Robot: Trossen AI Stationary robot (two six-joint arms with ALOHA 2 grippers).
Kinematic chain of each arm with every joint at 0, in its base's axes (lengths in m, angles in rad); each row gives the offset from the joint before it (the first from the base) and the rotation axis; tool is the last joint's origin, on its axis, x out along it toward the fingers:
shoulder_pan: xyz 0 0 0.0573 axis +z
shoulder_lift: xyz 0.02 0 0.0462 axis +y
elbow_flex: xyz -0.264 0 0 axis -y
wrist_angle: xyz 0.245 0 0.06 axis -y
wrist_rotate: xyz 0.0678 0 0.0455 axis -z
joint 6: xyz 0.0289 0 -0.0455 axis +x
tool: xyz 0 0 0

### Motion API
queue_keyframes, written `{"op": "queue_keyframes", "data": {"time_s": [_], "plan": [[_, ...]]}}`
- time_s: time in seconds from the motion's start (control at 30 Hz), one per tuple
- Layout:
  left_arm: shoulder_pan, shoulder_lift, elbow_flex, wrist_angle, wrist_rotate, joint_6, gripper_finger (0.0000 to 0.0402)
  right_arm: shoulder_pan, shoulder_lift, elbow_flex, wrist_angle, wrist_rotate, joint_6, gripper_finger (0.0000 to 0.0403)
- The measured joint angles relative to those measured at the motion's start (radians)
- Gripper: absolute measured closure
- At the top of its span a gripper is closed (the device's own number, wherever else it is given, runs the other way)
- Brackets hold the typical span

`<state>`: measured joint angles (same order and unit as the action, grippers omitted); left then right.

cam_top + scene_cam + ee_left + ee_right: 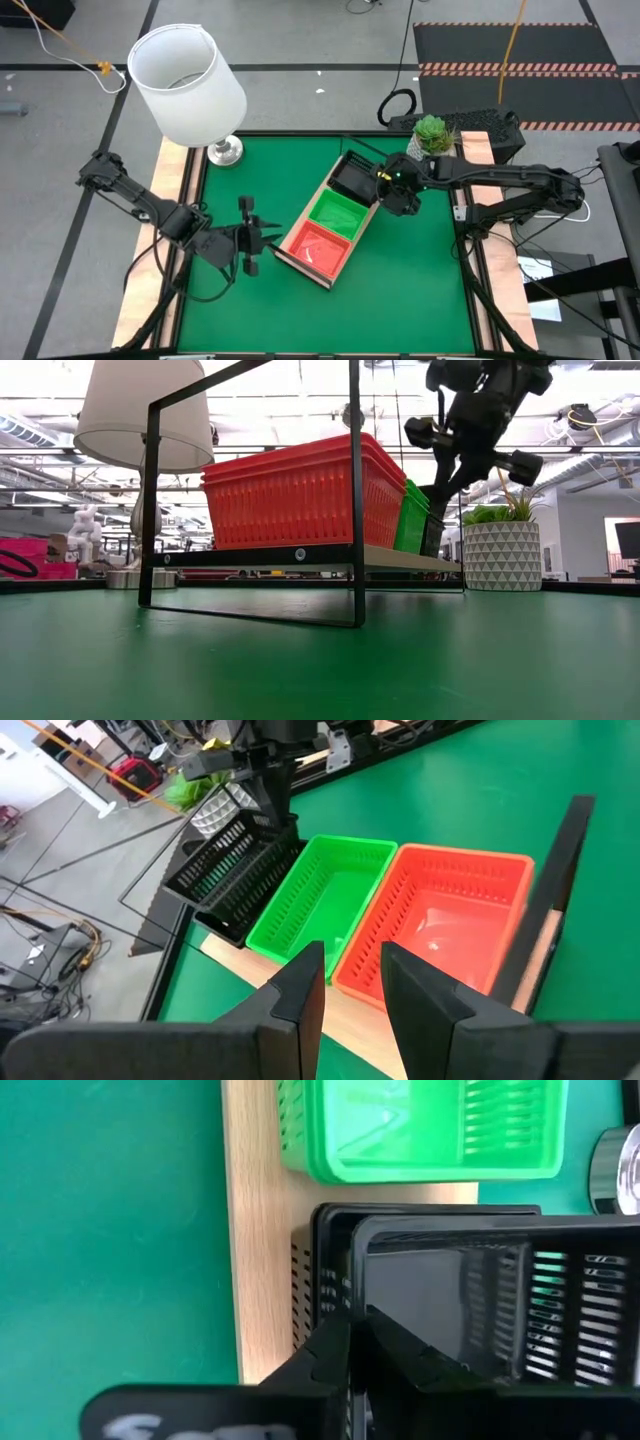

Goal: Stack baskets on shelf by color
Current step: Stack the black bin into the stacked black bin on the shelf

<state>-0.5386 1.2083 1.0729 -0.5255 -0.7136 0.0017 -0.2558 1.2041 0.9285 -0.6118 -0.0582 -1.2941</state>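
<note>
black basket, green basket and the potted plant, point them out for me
black basket (225, 870), left wrist view, slatted side wall
green basket (335, 212), high view, inside floor
potted plant (503, 555), low view, patterned white pot

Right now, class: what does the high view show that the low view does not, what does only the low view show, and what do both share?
Only the high view shows the left gripper beside the shelf's red end. Only the low view shows the red baskets nested as a stack and the shelf raised on a dark frame. Both show the lamp, the potted plant, the green baskets and the right arm at the shelf's far end.
</note>
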Motion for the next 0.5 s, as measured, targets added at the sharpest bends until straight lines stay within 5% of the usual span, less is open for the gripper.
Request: {"op": "queue_keyframes", "data": {"time_s": [0.5], "plan": [[0.066, 0.002, 0.000, 0.002, 0.087, 0.000, 0.0298, 0.000, -0.013, -0.083, 0.136, 0.004, 0.057, 0.0287]]}}
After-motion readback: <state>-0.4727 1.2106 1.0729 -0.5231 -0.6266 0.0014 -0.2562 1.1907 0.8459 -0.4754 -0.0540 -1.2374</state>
